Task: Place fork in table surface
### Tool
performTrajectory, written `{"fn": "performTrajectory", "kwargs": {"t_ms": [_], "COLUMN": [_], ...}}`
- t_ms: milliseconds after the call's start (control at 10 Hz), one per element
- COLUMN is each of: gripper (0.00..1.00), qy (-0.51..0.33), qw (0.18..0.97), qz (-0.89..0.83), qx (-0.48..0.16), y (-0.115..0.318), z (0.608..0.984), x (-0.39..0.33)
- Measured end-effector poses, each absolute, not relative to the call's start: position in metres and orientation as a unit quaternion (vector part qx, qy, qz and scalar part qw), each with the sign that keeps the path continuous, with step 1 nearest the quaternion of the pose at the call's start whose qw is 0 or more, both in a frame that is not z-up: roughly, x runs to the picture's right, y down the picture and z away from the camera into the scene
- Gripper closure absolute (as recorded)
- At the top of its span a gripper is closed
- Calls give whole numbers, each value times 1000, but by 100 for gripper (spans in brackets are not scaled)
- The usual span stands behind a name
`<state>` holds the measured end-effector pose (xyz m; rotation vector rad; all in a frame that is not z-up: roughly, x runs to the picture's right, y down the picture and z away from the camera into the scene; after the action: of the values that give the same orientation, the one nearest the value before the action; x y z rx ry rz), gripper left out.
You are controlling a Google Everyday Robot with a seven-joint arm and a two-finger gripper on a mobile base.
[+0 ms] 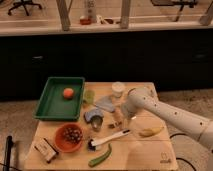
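Note:
My gripper (120,117) hangs from the white arm, which comes in from the right, and is low over the middle of the light wooden table surface (145,152). A short slim tan piece, seemingly the fork (116,123), shows just under the gripper's tip, at or just above the tabletop. I cannot tell whether the gripper touches it. The arm's wrist hides most of the gripper.
Around the gripper are a metal cup (96,122), a grey-blue cloth (105,103), a white cup (118,89), a white-handled brush (111,138), a banana (151,131) and a green pod (100,156). A green tray (50,105) with an orange fruit and a red bowl (70,138) sit at the left.

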<state>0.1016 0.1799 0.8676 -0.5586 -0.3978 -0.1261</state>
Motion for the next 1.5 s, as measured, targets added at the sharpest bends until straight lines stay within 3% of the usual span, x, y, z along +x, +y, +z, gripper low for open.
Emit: {"fn": "performTrajectory", "kwargs": {"t_ms": [100,700,800,1500], "gripper": [38,96,100,100], "qy": [-197,-203,-203,-207], "qw": [939,935,935,930], "qz": [-60,-52,-52,-54], "qx": [-277,-288,-288,-298], "y": [182,188,188,188], "z": [870,874,875,877], "x": [101,104,104,105]}}
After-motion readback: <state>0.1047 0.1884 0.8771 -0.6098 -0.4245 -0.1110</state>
